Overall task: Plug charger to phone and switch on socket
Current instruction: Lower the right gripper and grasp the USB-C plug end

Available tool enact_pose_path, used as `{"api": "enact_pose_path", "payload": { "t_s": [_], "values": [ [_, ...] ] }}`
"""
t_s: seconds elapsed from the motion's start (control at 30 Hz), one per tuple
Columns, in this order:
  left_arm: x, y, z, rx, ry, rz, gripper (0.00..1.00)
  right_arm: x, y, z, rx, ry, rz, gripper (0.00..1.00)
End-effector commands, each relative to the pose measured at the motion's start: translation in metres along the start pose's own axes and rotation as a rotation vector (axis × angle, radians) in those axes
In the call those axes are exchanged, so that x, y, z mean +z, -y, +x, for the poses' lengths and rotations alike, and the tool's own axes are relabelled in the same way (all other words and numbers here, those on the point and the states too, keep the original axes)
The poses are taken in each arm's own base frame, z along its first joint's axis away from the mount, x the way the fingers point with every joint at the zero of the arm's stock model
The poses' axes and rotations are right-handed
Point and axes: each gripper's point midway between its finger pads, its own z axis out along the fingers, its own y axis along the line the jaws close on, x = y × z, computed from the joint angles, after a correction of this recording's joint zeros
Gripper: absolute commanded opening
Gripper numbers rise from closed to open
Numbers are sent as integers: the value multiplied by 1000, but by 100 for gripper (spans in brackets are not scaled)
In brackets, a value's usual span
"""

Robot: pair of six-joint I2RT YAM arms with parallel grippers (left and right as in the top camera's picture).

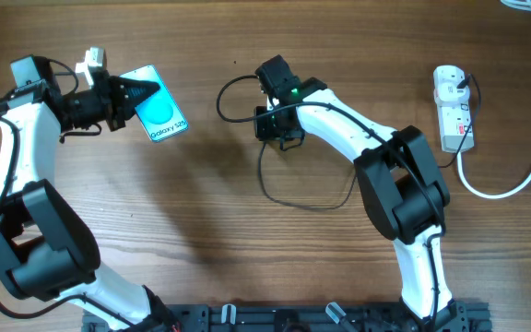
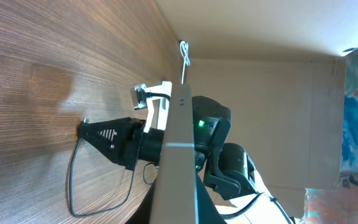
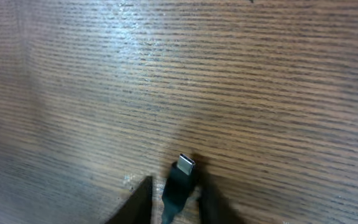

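As right pincer (image 3: 175,198) closes on charger (image 3: 183,168), phone (image 1: 166,117) apart

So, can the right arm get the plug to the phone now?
Probably yes: the right arm is closing its jaws on the charger, only bare table lies between, and the left arm holds the phone with its free end roughly toward it.

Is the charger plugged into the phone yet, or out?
Out. The charger has its metal tip bare between the jaws of the right gripper; the phone is apart, held in the left gripper.
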Motion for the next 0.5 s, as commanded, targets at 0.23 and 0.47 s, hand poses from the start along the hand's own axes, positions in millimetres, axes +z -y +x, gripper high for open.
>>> {"api": "enact_pose_path", "payload": {
  "t_s": [0.23, 0.47],
  "values": [
    [-1, 15, 4, 9, -7, 27, 4, 1, 28, 5, 26, 8, 164, 4],
    [-1, 15, 4, 9, -7, 27, 4, -39, 66, -1, -24, 82, 438, 5]
  ]
}}
